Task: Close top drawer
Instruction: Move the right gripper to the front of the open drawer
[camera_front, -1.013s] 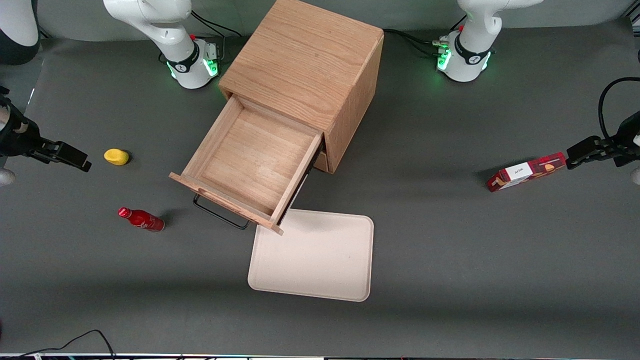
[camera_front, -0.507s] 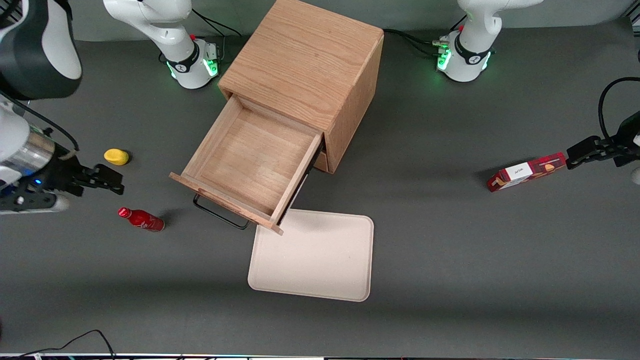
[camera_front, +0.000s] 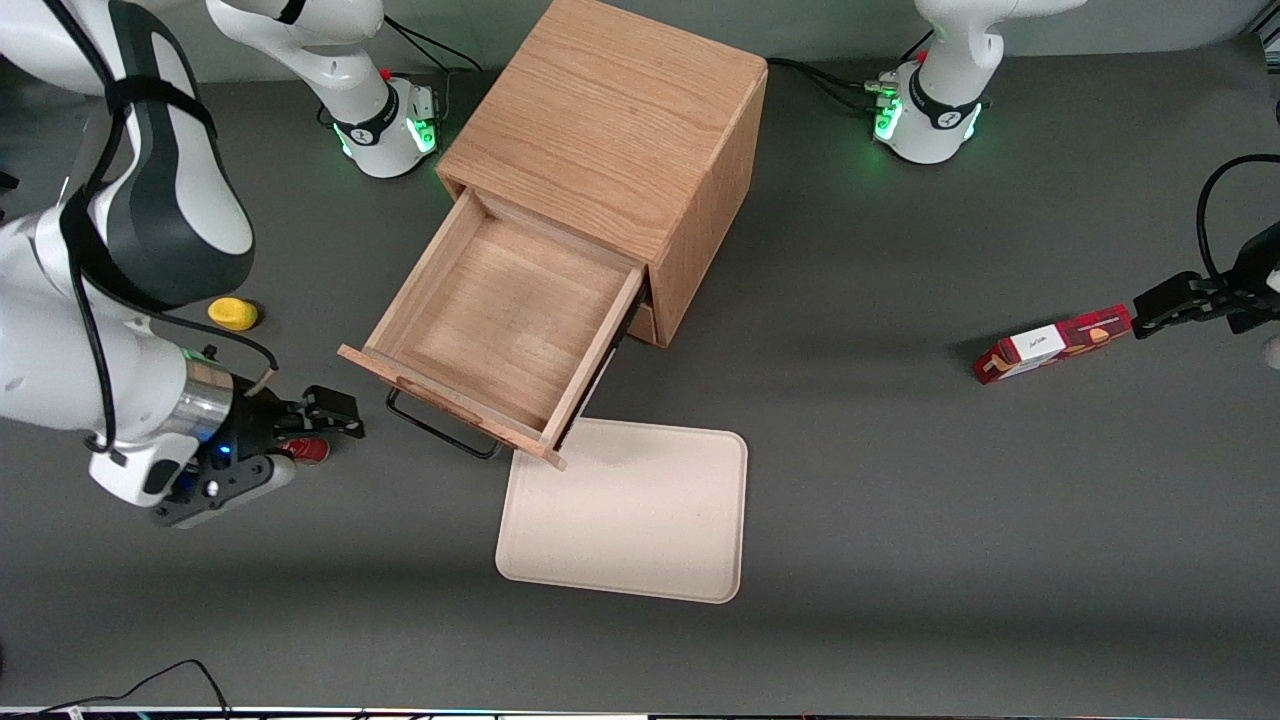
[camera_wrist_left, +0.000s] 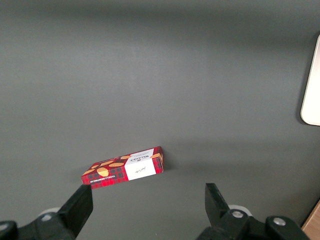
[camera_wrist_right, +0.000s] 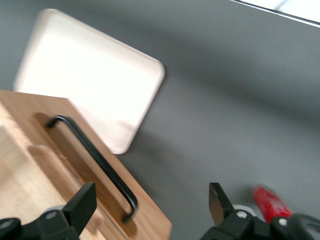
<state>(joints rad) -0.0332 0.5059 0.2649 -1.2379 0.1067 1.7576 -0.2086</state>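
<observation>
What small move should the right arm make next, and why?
Probably carry the open gripper on toward the black handle and set it against the drawer front. The top drawer stands pulled out of the cabinet, and the gripper is beside the handle, not touching it.

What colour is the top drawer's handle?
Black, a thin wire handle on the light wood top drawer; clearest in the right wrist view.

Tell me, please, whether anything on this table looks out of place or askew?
The top drawer stands pulled fully out of the oak cabinet, overhanging the cream tray. The gripper, jaws open, hangs beside its front.
</observation>
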